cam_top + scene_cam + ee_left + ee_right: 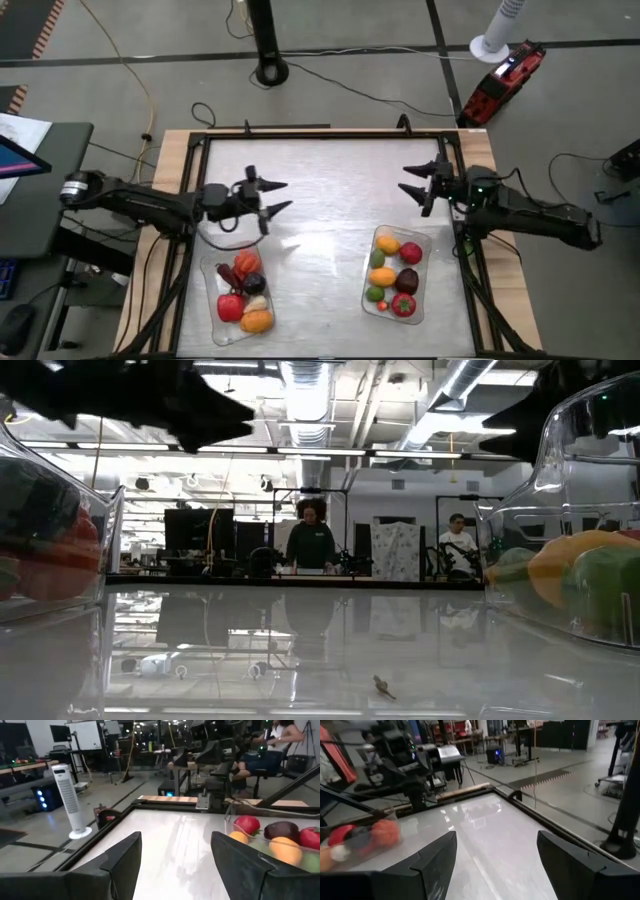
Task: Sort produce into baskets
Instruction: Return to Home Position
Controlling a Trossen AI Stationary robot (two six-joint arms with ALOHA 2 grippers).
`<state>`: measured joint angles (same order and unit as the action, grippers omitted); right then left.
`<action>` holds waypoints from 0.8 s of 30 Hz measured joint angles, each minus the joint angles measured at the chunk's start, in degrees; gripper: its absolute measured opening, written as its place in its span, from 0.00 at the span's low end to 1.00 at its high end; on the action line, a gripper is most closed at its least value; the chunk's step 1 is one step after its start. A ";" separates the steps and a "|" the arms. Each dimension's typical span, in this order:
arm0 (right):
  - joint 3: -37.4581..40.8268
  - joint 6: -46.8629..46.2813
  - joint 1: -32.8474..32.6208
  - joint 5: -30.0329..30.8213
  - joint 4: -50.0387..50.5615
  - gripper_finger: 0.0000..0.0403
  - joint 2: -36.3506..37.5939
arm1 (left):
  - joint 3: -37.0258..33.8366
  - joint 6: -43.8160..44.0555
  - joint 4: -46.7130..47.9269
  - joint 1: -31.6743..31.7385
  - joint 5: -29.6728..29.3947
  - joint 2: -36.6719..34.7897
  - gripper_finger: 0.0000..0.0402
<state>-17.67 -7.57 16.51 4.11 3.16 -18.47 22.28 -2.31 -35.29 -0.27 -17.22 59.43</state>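
Brushed metal tabletop (pixel 320 200) carries 2 clear baskets toward its front edge. Both arms reach in from the sides, forearms stretched out over the table, wrists aimed at each other across the middle.

The left gripper (pixel 287 194) hovers with fingers spread wide, grasping nothing. The left basket (pixel 208 275) sits near it but apart, holding red, orange, dark purple and pale produce (pixel 243 295). The right gripper (pixel 403 179) is likewise splayed and empty. The right basket (pixel 428 245) lies close by, filled with yellow, green, red and dark pieces (pixel 393 277).

The left wrist view looks between its own fingers (pixel 125 860) at bare tabletop, the right basket off to the right. The right wrist view catches the left basket (pixel 390 815) only as a blur. The low view shows a person (pixel 312 538) standing beyond the table and another (pixel 456 542) seated.
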 joint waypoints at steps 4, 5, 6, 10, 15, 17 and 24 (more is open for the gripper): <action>0.95 -0.66 -0.02 0.25 2.60 0.75 4.72 | -5.23 -0.22 1.55 0.00 -0.36 -7.35 0.56; 1.68 -1.10 -0.02 0.34 2.68 0.75 6.05 | -6.17 -0.28 2.42 0.00 -1.01 -8.91 0.56; 2.49 -1.35 -0.02 0.79 2.87 0.75 7.53 | -6.79 -0.31 3.80 0.00 -1.71 -10.64 0.56; 5.72 -1.93 -0.02 3.61 3.50 0.75 14.57 | -8.74 0.06 9.64 -0.02 -3.01 -17.36 0.56; 8.44 -2.04 -0.11 3.54 3.60 0.75 18.15 | -11.09 1.64 16.88 -0.49 -3.22 -26.87 0.56; 8.43 -2.08 -0.47 3.48 3.07 0.75 17.27 | -12.54 2.64 19.38 -0.61 -3.85 -30.46 0.56; 8.46 -2.52 -3.81 3.52 4.09 0.75 18.33 | -18.15 5.07 24.20 -1.38 -3.70 -42.30 0.56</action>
<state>-9.20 -10.10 12.71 7.64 7.25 -0.14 4.13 2.76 -11.09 -1.65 -20.92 17.12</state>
